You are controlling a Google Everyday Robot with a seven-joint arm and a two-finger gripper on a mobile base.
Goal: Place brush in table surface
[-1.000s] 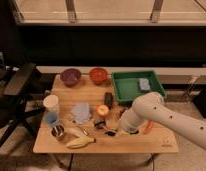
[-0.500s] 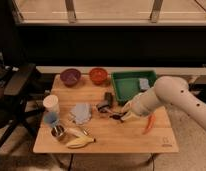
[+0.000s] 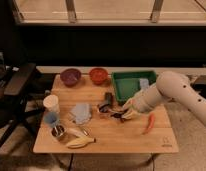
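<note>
The brush (image 3: 116, 115) shows as a slim dark thing well above the middle of the tan wooden table surface (image 3: 123, 141). My gripper (image 3: 125, 113) is right at its right end, at the tip of the white arm (image 3: 166, 92) that reaches in from the right. The brush is held in the gripper, but I cannot tell whether it also rests on the wood or hangs clear. A stubby dark block (image 3: 108, 97) lies just behind it.
A green tray (image 3: 127, 86) holding a pale blue item (image 3: 144, 83) stands at the back right. A purple bowl (image 3: 70, 76) and a red bowl (image 3: 98, 75) stand at the back. A white cup (image 3: 51, 103), blue cloth (image 3: 81, 112), banana (image 3: 78, 142) and orange-red item (image 3: 150, 122) lie around.
The arm has swung from the front right corner up and back. The gripper has moved slightly away from the front edge toward the table's middle and is still moving.
</note>
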